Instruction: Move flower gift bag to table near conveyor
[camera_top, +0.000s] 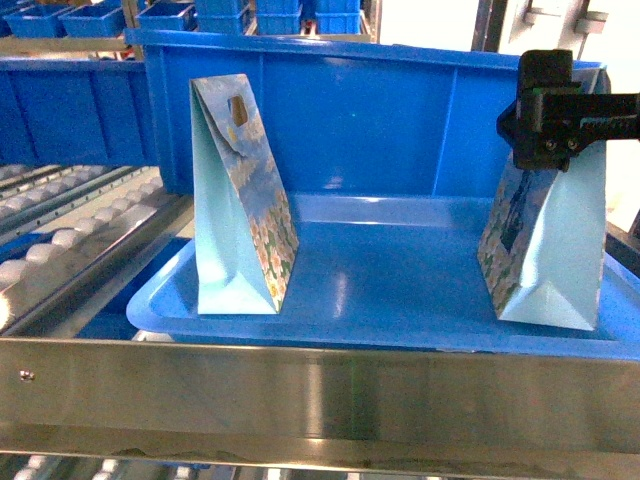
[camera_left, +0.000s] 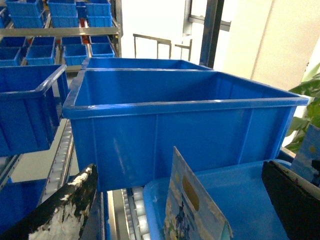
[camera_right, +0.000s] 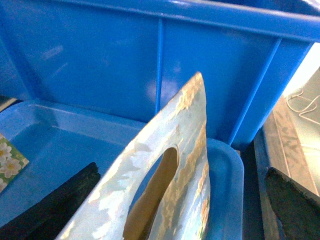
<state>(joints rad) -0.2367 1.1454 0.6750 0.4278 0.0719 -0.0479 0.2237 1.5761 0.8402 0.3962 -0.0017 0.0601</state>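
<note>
**Reaching for the gift bag's folded top**

Scanning leftward first, we see our left pincer (camera_left: 175, 200) spread, empty. Rightward, the light, crushable blue flower-printed paper gift bag (camera_top: 545, 250) stands in the shallow blue plastic tray (camera_top: 400, 290); our right pincer (camera_top: 548, 120) straddles its handle edge, not yet pinching.

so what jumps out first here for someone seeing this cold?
Blue everywhere: a shallow blue tray in front of a big blue bin, on a roller conveyor. Two flower gift bags stand upright in the tray, the left bag free, the right bag with the right gripper at its top. In the right wrist view the bag's top sits between the open jaws.
</note>
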